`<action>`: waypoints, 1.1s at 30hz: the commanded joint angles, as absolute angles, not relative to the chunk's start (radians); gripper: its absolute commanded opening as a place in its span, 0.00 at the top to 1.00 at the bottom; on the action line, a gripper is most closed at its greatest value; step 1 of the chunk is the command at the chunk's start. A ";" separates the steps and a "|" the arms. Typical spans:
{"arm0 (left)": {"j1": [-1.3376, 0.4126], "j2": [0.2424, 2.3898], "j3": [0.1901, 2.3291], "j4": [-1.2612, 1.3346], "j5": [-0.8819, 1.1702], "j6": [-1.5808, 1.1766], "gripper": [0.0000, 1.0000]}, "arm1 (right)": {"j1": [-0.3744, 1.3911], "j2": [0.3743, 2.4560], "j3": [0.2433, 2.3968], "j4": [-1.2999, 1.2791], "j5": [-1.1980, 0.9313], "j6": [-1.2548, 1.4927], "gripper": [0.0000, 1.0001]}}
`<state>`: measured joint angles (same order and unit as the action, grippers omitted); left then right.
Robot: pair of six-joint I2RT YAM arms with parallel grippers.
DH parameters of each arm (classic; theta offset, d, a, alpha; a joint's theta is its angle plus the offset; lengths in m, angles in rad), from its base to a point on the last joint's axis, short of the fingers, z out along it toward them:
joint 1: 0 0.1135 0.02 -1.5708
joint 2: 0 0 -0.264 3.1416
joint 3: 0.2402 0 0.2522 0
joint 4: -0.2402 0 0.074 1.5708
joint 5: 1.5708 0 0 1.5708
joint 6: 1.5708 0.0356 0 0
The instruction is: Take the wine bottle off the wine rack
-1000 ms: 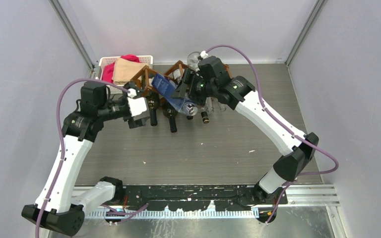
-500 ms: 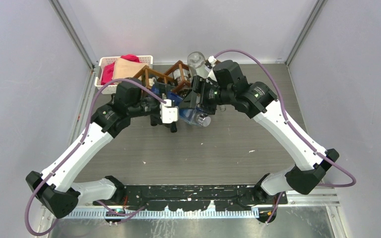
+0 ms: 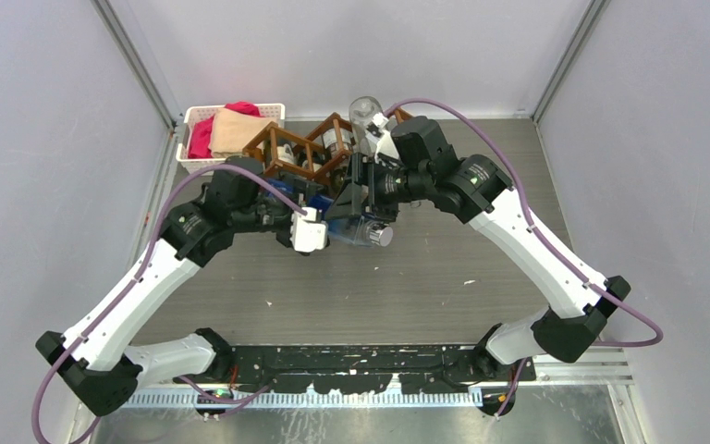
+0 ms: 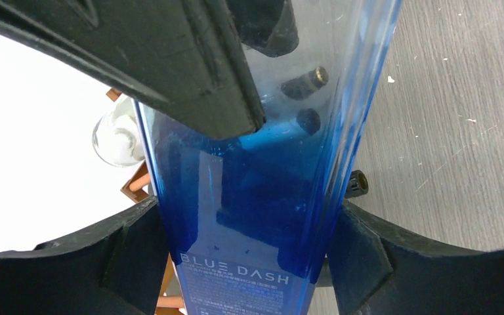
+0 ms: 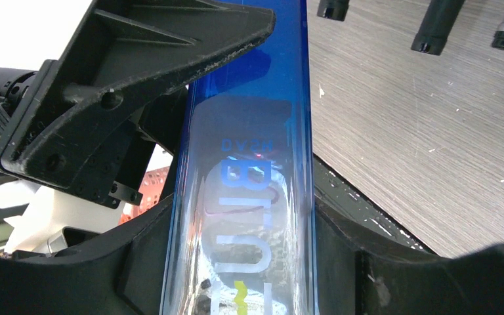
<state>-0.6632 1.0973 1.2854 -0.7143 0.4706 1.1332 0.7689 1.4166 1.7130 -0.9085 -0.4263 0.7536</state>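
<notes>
The wine bottle [image 3: 351,222] is blue glass with a silver cap, and it hangs over the table just in front of the brown lattice wine rack [image 3: 291,148]. My right gripper [image 3: 359,196] is shut on its body, and in the right wrist view the bottle [image 5: 249,197] fills the gap of that gripper [image 5: 243,256]. My left gripper [image 3: 326,228] comes in from the left. In the left wrist view the bottle [image 4: 249,216] sits between the fingers [image 4: 131,256] of that gripper [image 4: 246,243], and both pads touch the glass.
A white basket [image 3: 196,116] with red and tan cloths stands at the back left beside the rack. A clear glass bottle [image 3: 362,111] sits at the rack's far end. Dark bottle necks [image 5: 436,26] stick out of the rack. Grey walls close in the table [image 3: 425,277].
My left arm has swung right from beside the rack to the bottle, and its jaws have narrowed onto it. My right gripper has drawn the bottle forward out of the rack.
</notes>
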 commanded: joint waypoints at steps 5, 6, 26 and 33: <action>-0.668 1.024 1.249 -0.730 0.468 1.075 0.23 | 0.801 1.385 1.777 -0.673 -0.582 0.723 0.99; -0.668 1.021 1.243 -0.739 0.469 1.071 0.24 | 0.804 1.387 1.779 -0.669 -0.589 0.722 0.99; -0.667 0.980 1.280 -0.642 0.480 0.688 1.00 | 0.838 1.372 1.875 -0.767 -0.428 0.574 0.02; -0.667 0.953 1.322 -0.640 0.526 0.401 1.00 | 0.835 1.257 1.878 -0.725 -0.245 0.507 0.00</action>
